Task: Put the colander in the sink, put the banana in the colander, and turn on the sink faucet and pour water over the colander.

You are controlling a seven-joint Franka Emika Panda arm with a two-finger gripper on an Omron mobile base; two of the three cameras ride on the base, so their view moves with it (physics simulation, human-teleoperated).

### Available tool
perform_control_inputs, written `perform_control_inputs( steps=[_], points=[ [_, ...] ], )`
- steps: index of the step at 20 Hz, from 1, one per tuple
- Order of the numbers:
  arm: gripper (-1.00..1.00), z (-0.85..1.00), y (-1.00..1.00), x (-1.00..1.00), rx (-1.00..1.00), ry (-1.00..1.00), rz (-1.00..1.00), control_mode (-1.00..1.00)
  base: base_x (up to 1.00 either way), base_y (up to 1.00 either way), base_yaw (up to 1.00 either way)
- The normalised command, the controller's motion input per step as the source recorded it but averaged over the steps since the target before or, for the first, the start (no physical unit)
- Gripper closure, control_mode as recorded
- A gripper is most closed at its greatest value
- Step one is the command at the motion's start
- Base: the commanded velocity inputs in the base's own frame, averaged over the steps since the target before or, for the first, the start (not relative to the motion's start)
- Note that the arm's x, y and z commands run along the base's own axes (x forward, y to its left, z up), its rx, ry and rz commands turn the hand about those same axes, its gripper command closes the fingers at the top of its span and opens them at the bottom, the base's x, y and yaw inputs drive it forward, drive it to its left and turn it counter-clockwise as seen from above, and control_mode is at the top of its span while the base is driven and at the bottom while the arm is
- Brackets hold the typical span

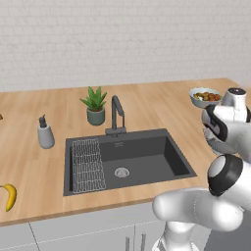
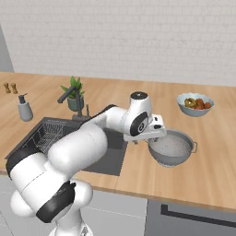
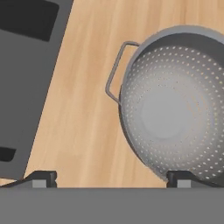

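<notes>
The colander (image 3: 175, 109) stands upright on the wooden counter (image 2: 138, 170), right of the sink (image 1: 147, 157) and clear of it. Judged rigid thin metal, light, smooth and liable to slip; the rim wall or the wire loop handle (image 3: 114, 72) offers the surest hold. The gripper (image 3: 111, 177) hovers above its near rim, fingers spread wide, holding nothing.

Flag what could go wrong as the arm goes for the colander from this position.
The open gripper hangs over the colander's rim, off-centre; one fingertip is over the bowl, the other over bare counter. Closing badly on the thin, curved wall might tip or skid it. The fruit bowl stands close behind, so a shove could knock it.
</notes>
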Motion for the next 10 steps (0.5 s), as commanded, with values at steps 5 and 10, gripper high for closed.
perform_control_inputs(
  steps=[5,10],
  points=[
    [-1.0,-0.39,0.0,0.37,0.0,0.0,0.05,-1.0,0.0,0.0,0.0],
    [-1.0,-0.15,0.0,0.41,0.02,0.0,0.03,-1.0,0.0,0.0,0.0]
  ],
)
